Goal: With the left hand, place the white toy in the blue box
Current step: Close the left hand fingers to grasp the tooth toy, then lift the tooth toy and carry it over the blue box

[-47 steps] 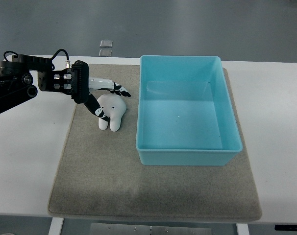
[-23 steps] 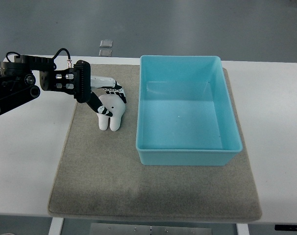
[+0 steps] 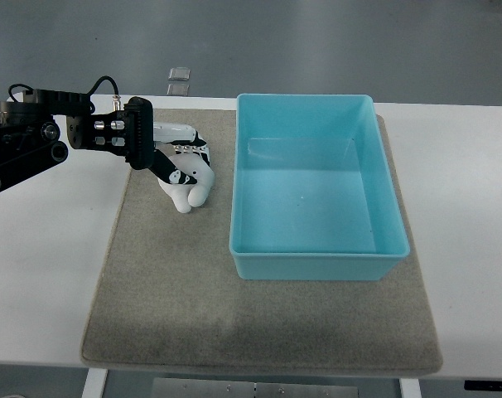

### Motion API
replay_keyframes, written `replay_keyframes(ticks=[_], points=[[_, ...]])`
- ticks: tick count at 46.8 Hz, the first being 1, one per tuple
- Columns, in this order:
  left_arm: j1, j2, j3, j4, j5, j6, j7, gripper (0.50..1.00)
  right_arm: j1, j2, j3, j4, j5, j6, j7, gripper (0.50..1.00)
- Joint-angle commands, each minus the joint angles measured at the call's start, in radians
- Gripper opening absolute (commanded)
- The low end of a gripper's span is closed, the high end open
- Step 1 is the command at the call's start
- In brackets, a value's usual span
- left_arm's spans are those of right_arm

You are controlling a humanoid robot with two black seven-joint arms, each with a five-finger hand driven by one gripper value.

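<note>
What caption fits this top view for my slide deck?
Left hand grips the white toy on the grey mat, beside the empty blue box.

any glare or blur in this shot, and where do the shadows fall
Top view: sharp all over, no motion blur on the left robot hand or the white toy. Faint pale reflections streak the floor of the blue box. Lighting is soft and even, with only a weak shadow beside the toy on the grey mat.

Left hand (image 3: 178,157) comes in from left, fingers (image 3: 189,152) curled round white toy (image 3: 190,188) on grey mat (image 3: 168,290). Blue box (image 3: 317,267) just right of toy, apart from it. Mat lies on white counter (image 3: 44,274).
</note>
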Motion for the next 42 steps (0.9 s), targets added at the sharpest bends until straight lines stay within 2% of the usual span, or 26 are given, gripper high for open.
replay_keyframes(ticks=[1, 25, 42], points=[[-0.003, 0.002, -0.008, 0.000, -0.002, 0.000, 0.000, 0.518, 0.000, 0.000, 0.000, 0.000, 0.000, 0.000, 0.000, 0.936], [-0.121, -0.001, -0.081, -0.002, -0.020, 0.031, 0.000, 0.533, 0.000, 0.000, 0.000, 0.000, 0.000, 0.000, 0.001, 0.936], [-0.116, -0.054, -0.101, -0.028, -0.025, 0.087, 0.003, 0.544, 0.000, 0.000, 0.000, 0.000, 0.000, 0.000, 0.000, 0.936]])
